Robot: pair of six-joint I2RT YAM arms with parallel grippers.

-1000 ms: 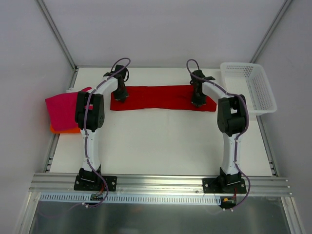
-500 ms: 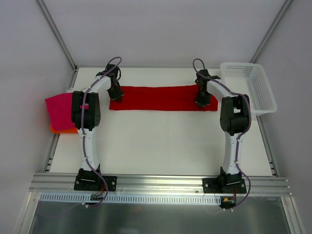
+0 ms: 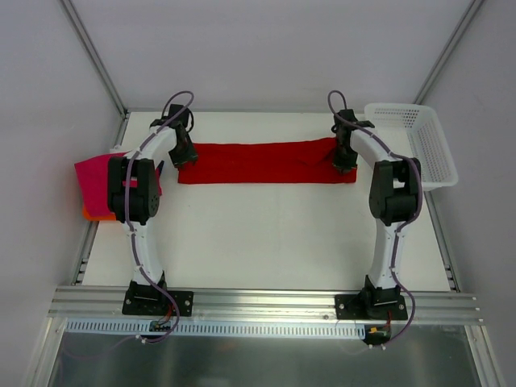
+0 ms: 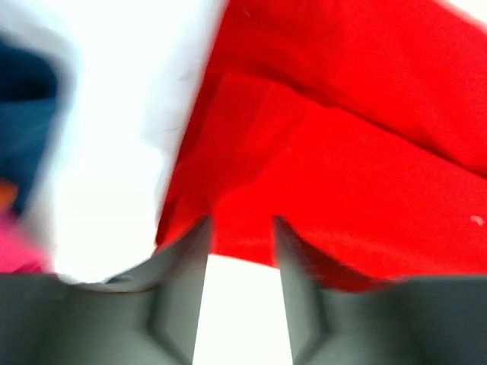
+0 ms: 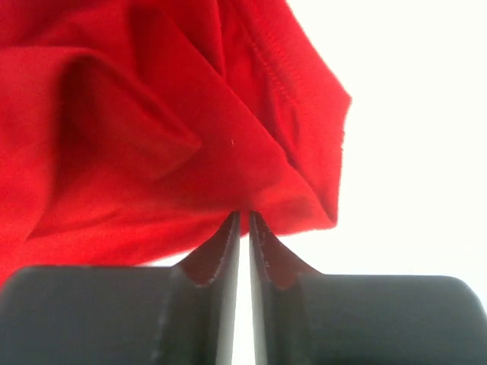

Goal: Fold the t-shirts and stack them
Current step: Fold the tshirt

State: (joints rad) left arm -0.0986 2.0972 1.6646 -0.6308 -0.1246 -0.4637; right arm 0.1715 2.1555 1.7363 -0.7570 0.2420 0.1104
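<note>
The red t-shirt (image 3: 262, 162) lies as a long band across the upper middle of the worktop (image 3: 266, 234), already folded lengthwise. The right claw (image 5: 243, 220) is slightly open just above its right end. The left claw (image 4: 240, 228) is spread at the left end, not gripping. Finished shirts, the magenta-pink one (image 3: 95, 184) topmost, sit at the left edge. Next, likely, the left claw must pinch its end so one end folds over the other.

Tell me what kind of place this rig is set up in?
Likely a lab test cell rather than a home: a bare white table walled by plain white panels, arms bolted to an aluminium rail at the near edge. A red t-shirt and white mesh basket are props.
</note>
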